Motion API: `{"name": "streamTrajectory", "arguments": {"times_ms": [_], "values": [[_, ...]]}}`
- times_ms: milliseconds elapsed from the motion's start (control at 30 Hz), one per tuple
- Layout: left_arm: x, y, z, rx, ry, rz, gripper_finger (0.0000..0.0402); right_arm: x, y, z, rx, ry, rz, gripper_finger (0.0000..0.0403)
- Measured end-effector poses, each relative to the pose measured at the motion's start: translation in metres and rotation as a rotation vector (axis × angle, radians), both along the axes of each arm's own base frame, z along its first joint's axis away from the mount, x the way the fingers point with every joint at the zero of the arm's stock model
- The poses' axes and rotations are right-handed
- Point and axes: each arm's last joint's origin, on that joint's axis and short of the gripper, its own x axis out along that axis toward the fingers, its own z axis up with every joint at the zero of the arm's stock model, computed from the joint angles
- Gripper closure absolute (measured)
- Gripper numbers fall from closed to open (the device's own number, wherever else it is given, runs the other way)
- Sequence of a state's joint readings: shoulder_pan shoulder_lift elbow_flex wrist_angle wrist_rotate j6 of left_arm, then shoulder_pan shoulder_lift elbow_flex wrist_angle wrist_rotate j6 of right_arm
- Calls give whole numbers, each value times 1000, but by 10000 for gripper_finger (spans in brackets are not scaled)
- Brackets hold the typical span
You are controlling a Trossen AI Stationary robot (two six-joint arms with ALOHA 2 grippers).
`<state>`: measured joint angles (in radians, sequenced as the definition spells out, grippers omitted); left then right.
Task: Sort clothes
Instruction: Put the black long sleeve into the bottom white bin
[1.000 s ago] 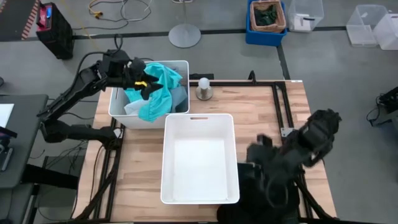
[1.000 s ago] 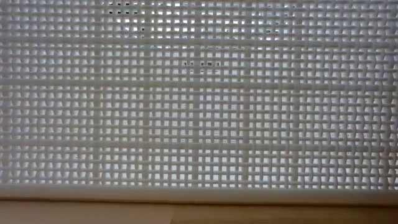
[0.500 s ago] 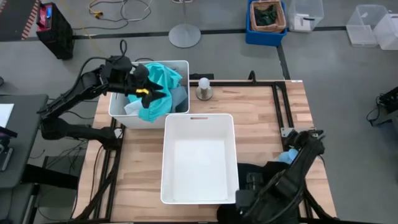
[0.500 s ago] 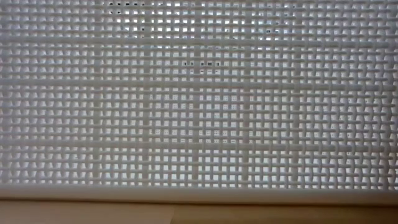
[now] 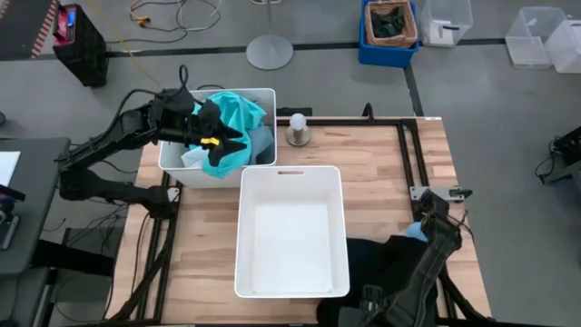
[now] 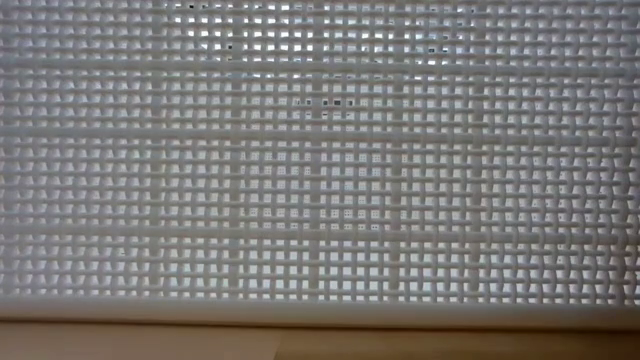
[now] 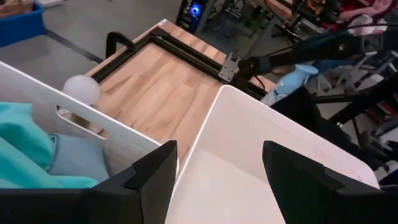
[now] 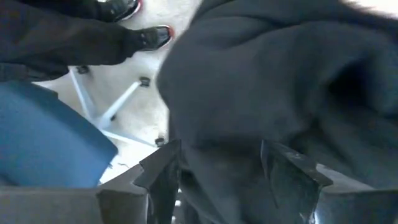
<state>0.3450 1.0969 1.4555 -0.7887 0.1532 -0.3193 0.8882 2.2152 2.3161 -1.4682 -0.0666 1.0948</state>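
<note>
A small white bin [image 5: 174, 156] at the table's far left holds a bright teal garment [image 5: 238, 116] and a dusty light-blue one [image 5: 261, 141]; both also show in the left wrist view, the teal garment [image 7: 22, 146] and the light-blue one [image 7: 78, 158]. My left gripper [image 5: 214, 136] hovers open over this pile, its fingers apart [image 7: 217, 180]. Black clothes [image 5: 386, 259] lie at the table's near right. My right gripper [image 8: 221, 177] is open at the near edge, with the black garment [image 8: 280, 81] right before its fingers. The dark denim clothes do not show. My right gripper has its open fingers [image 8: 163, 174] on either side of a bulge of the black garment [image 8: 224, 155]. I cannot tell whether they touch it.
A large empty white bin [image 5: 290, 173] stands mid-table, and its mesh wall [image 6: 320, 160] fills the low view. A white ball on a round base [image 5: 297, 123] stands at the far edge. A small light-blue bottle [image 5: 418, 231] lies by the right arm. A person's shoes [image 8: 146, 37] show beyond the table.
My right arm has swung down from mid-right toward the table's near edge, and its gripper has come low over the black clothes. My left gripper has shifted a little toward the table's near side over the small bin. The clothes in that bin have kept still.
</note>
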Motion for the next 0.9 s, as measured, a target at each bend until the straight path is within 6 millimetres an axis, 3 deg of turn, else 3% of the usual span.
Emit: {"name": "streamTrajectory", "arguments": {"times_ms": [300, 433, 600, 733, 900], "values": [[1, -2, 0, 4, 0, -5, 171, 6, 28, -64, -111, 93, -29, 168], [1, -2, 0, -3, -1, -1, 171, 13, 31, -101, -201, 161, -36, 168], [1, -2, 0, -8, -2, 1, 171, 22, 34, -132, -217, 234, -45, 183], [1, -2, 0, -18, -4, 5, 171, 23, 34, -135, -203, 256, -80, 247], [1, -2, 0, -19, -4, 5, 171, 16, 36, -125, -205, 246, -91, 375]]}}
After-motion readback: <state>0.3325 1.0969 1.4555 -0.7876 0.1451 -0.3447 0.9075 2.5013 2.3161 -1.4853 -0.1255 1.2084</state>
